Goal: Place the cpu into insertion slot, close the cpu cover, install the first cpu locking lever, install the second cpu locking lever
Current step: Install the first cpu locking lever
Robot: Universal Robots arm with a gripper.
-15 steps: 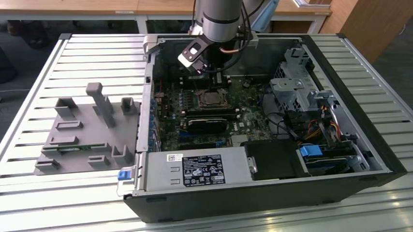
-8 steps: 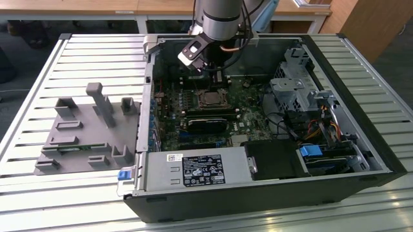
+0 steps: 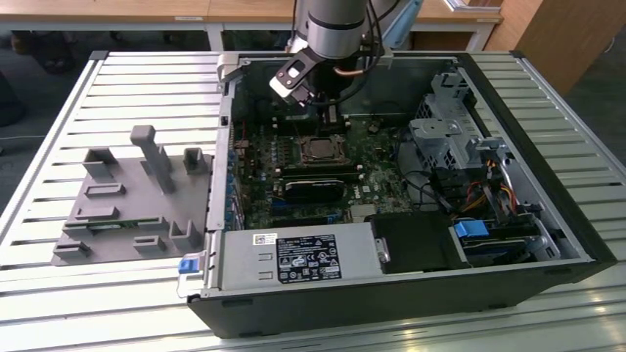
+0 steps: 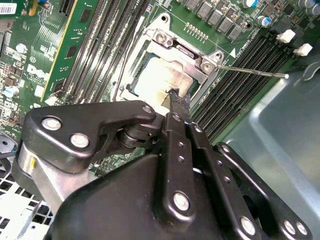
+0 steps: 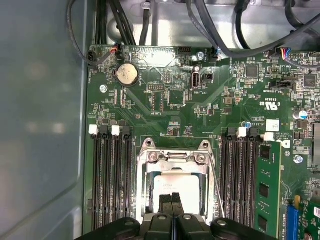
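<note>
In the exterior view a black metal case (image 3: 391, 301) lies on a slatted table (image 3: 146, 81), a grey moulded fixture (image 3: 127, 198) at its nine o'clock. Ribbed black memory slots (image 5: 112, 180) flank the insertion slot (image 3: 302, 149). The gripper (image 5: 171, 196), jaws pressed together and empty, points at the cpu (image 5: 192, 187), dull silver, seated in the slot and framed by the thin cpu cover (image 5: 172, 159). A wire lever (image 4: 250, 71) juts out.

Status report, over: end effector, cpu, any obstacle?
End effector shut, above cpu. It sits in insertion slot, cpu cover down. One lever rod free.
</note>
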